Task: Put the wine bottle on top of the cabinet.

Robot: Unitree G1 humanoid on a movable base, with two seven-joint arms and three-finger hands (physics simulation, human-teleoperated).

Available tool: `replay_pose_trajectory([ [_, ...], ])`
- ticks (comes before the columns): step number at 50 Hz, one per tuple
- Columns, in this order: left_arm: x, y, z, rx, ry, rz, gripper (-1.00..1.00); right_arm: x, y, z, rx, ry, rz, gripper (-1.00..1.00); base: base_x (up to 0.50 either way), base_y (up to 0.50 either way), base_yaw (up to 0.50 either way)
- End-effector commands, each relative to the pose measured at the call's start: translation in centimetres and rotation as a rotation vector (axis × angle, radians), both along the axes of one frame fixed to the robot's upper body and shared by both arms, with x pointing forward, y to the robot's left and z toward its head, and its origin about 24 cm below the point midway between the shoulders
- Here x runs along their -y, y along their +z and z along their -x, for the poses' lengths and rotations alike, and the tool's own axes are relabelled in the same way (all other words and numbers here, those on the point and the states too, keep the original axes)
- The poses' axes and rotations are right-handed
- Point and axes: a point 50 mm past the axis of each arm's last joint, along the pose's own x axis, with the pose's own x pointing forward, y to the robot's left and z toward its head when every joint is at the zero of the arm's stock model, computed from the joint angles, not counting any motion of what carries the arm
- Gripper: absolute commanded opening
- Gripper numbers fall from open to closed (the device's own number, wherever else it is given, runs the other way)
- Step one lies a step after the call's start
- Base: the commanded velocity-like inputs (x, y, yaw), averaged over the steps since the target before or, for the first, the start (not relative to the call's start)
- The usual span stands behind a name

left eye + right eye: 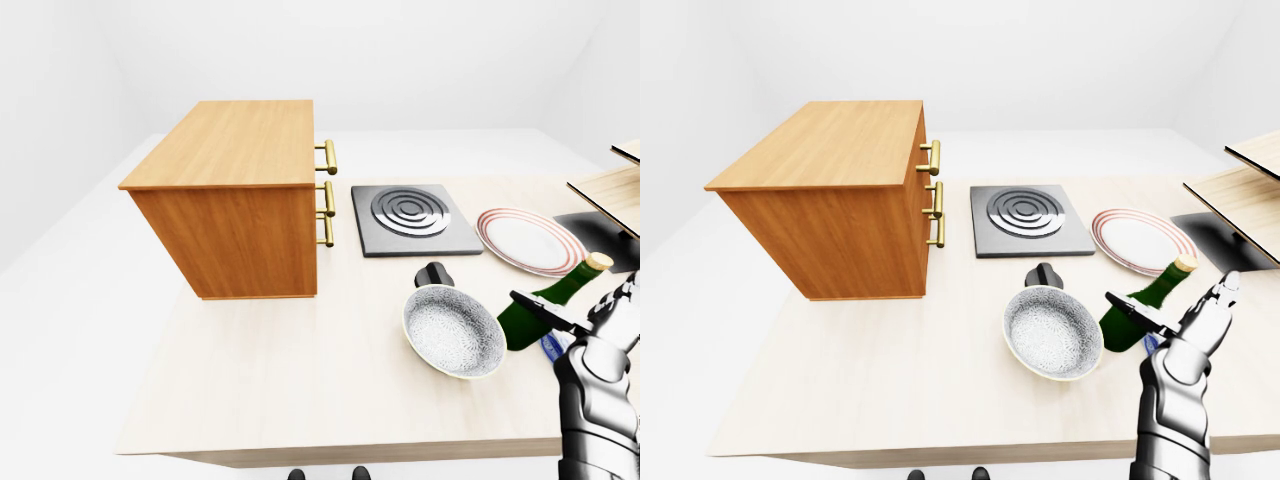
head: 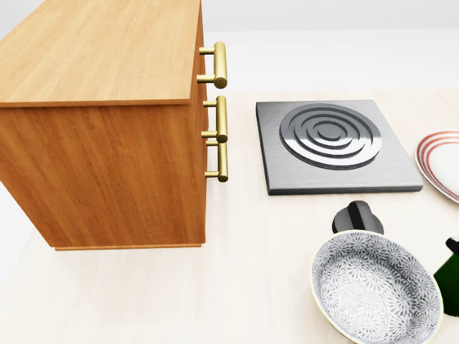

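Nearest, at the bottom right of the right-eye view, the right hand [image 1: 1160, 318] reaches in at the wine bottle [image 1: 1137, 305]. One dark finger lies across the green glass and the others stand spread beside it, so the hand is wide, not clamped. The grip looks only begun. The left hand shows in no view.

The bottle stands upright, base on the tabletop [image 1: 890, 380], just right of the patterned bowl [image 1: 1052, 332]. Its slant in the picture comes from the camera's view, not from the hand pushing against it. With the bowl so close, tipping the bottle left risks a knock.

Beyond the bowl sits a small black knob [image 1: 1043, 273], then the grey burner plate [image 1: 1028, 220], with a red-rimmed plate [image 1: 1140, 240] to its right. A wooden shelf unit [image 1: 1240, 190] cuts in at the right edge.

Farthest left stands the cabinet [image 1: 825, 205], brass handles [image 1: 934, 200] facing the burner. Its flat top is bare and well apart from the bottle, so the carry will be long and high.
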Motion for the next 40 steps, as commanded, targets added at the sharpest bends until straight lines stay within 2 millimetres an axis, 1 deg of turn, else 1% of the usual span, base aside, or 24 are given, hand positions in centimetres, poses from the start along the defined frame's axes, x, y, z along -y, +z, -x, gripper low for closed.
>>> replay_pose_trajectory([
  [1, 0.0, 0.1, 0.1, 0.009, -0.003, 0.004, 1.0, 0.3, -1.1, -0.3, -0.047, 0.004, -0.029, 1.0, 0.0, 0.0, 0.0],
  [8, 0.0, 0.2, 0.3, 0.015, -0.006, 0.007, 1.0, 0.7, -2.3, 0.3, -0.096, -0.009, -0.055, 1.0, 0.0, 0.0, 0.0],
  [13, 0.0, 0.3, 0.3, 0.017, -0.006, 0.01, 1.0, 0.9, -2.4, 0.3, -0.107, -0.013, -0.058, 1.0, 0.0, 0.0, 0.0],
  [19, 0.0, 0.2, 0.1, 0.01, -0.006, 0.01, 1.0, 1.0, -3.3, 0.1, -0.14, -0.023, -0.084, 1.0, 0.0, 0.0, 0.0],
  [29, 0.1, 0.2, 0.0, 0.008, -0.005, 0.002, 1.0, 0.9, -2.8, -0.9, -0.134, -0.019, -0.077, 1.0, 0.0, 0.0, 0.0],
  [40, 0.2, 0.1, -0.1, 0.004, -0.003, -0.003, 1.0, 1.0, -3.1, -1.6, -0.162, -0.018, -0.088, 1.0, 0.0, 0.0, 0.0],
])
